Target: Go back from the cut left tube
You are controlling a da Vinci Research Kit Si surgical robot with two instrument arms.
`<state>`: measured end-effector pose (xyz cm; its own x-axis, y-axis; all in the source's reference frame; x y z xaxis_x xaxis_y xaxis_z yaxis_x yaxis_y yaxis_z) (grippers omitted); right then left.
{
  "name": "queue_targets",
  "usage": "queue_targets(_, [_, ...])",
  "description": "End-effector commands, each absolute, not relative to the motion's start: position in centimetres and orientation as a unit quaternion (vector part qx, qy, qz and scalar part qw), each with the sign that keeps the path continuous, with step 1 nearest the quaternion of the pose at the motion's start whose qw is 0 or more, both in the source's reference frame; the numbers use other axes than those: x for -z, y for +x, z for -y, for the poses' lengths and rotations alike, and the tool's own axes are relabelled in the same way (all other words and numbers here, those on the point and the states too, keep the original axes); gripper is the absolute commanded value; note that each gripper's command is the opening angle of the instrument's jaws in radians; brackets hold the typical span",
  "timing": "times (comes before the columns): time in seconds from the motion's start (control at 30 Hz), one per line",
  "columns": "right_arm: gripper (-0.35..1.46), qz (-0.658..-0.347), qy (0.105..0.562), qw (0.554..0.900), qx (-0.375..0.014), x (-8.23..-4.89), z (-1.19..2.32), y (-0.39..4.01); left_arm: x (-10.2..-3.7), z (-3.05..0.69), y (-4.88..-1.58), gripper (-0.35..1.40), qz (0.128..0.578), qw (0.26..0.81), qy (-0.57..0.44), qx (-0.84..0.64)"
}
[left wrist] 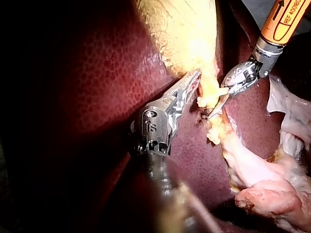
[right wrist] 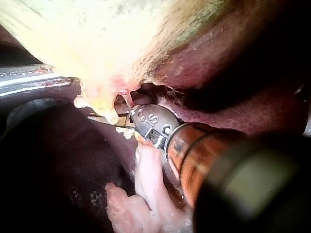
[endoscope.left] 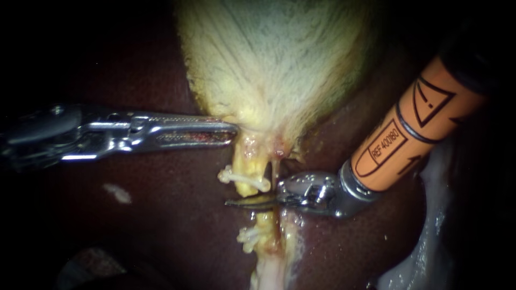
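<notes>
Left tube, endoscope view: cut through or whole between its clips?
Cut through: the left tube stops below the upper clip and resumes beyond a gap, where the right instrument lies.

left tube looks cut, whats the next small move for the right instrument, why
Probably draw the right instrument back along its shaft, toward upper right. Its shut blades lie in the gap between the parted ends of the left tube, so nothing seems left to cut. The left instrument grips the gallbladder.
</notes>
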<state>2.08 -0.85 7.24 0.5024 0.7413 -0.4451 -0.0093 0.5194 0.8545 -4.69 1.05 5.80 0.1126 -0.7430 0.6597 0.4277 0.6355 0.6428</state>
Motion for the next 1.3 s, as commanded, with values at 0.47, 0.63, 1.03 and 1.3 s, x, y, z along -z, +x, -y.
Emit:
queue_targets(0.47, [0.22,-0.415,0.440,0.747,-0.276,-7.28,0.96,2.14,-5.81,-1.05,-4.69,-0.35,0.532,0.731,0.148,0.400])
queue_targets(0.63, [0.69,-0.415,0.438,0.748,-0.277,-7.30,0.98,2.18,-5.81,-1.05,-4.69,-0.35,0.532,0.731,0.148,0.400])
queue_targets(1.03, [0.99,-0.415,0.437,0.748,-0.279,-7.20,1.08,2.13,-5.80,-1.05,-4.68,-0.35,0.532,0.731,0.148,0.400])
queue_targets(1.3, [1.15,-0.446,0.408,0.766,-0.218,-6.96,1.31,1.88,-5.80,-1.04,-4.66,-0.35,0.533,0.731,0.149,0.400])
